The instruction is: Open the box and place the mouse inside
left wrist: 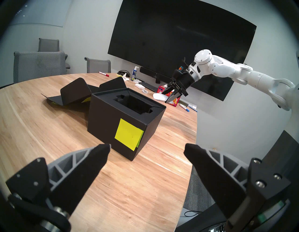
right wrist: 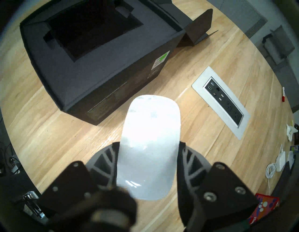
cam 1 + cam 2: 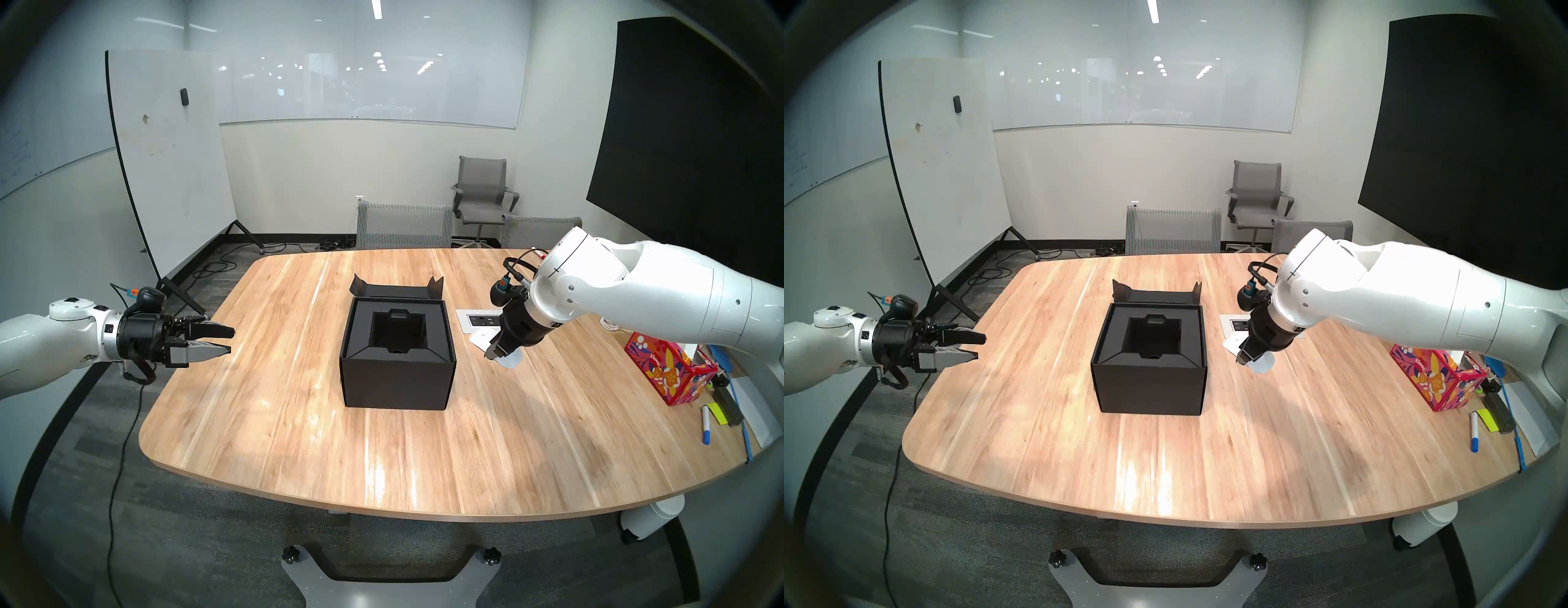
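With the lid flap (image 3: pixel 396 291) already folded back flat on the table (image 3: pixel 382 458) behind it, the box (image 3: pixel 398 378) stands open at the table's middle, its black insert showing a recessed well (image 3: pixel 398 335). The step in hand is the carry: the right gripper (image 2: pixel 148 163) is clamped on the flanks of the white mouse (image 2: pixel 150 139), which projects forward past the fingertips and, in the left wrist view, appears clear of the table — just to the robot's right of the box, near the inset power panel (image 2: pixel 221 103). The left gripper (image 3: pixel 220 339) hangs at the table's left edge, well apart from the box, jaws spread and empty. The next move calls for bringing the mouse across above the box rim — high enough to clear the near wall — then lowering it into the well before letting go. The glossy shell may slip in a side pinch.
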Controlling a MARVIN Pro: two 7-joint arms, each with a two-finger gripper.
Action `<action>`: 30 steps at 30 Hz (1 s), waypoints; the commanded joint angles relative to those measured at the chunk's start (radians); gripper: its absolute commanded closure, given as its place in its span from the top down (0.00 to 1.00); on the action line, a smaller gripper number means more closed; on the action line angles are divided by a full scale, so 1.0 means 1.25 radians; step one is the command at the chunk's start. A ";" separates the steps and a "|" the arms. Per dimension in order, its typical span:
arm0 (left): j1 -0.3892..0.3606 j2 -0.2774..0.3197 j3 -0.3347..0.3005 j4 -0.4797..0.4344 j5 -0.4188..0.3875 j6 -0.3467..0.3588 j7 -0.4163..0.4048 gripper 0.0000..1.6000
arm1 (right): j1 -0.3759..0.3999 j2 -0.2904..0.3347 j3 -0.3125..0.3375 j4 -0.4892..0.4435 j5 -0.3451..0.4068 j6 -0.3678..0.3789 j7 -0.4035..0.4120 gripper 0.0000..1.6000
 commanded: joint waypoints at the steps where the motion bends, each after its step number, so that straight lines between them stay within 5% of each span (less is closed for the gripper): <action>1: -0.009 -0.002 -0.009 -0.002 -0.005 0.000 0.000 1.00 | 0.096 -0.034 -0.018 0.031 -0.012 -0.002 0.039 0.00; 30: -0.009 -0.002 -0.009 -0.002 -0.006 0.000 0.000 1.00 | 0.217 -0.246 -0.157 0.239 -0.118 -0.002 0.275 0.00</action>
